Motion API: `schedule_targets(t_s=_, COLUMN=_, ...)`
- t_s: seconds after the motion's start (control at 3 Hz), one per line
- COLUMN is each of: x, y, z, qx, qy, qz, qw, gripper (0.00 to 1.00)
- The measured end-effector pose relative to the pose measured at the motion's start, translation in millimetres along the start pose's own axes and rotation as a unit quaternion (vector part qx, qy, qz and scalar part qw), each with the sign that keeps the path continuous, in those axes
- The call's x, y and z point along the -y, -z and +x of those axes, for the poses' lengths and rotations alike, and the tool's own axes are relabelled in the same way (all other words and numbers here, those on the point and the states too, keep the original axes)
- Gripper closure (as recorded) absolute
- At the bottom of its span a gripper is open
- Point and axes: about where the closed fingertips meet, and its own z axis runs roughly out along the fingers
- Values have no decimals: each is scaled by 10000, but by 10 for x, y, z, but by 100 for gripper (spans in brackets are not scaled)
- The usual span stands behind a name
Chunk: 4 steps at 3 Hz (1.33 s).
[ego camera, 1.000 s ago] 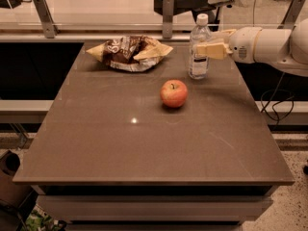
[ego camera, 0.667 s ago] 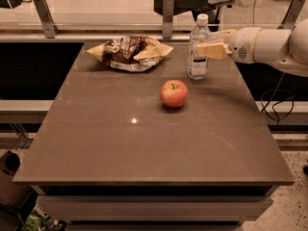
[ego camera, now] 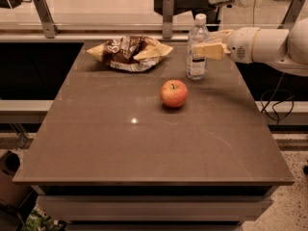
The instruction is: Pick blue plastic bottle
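One blue plastic bottle (ego camera: 196,65), one apple (ego camera: 173,93), one bag (ego camera: 129,53); tool (ego camera: 203,43) alongside, grip unclear.

We see a brown table (ego camera: 144,148) carrying a crumpled snack bag (ego camera: 129,53) at the back, an apple (ego camera: 173,93), and the upright blue plastic bottle (ego camera: 196,65), with the gripper (ego camera: 203,43) against it.
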Motion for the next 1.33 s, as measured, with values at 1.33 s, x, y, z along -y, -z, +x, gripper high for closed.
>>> schedule_targets(t_s=1.33, x=356, y=107, z=-651, qx=365, qy=-8, qz=373, qw=9986, gripper=100)
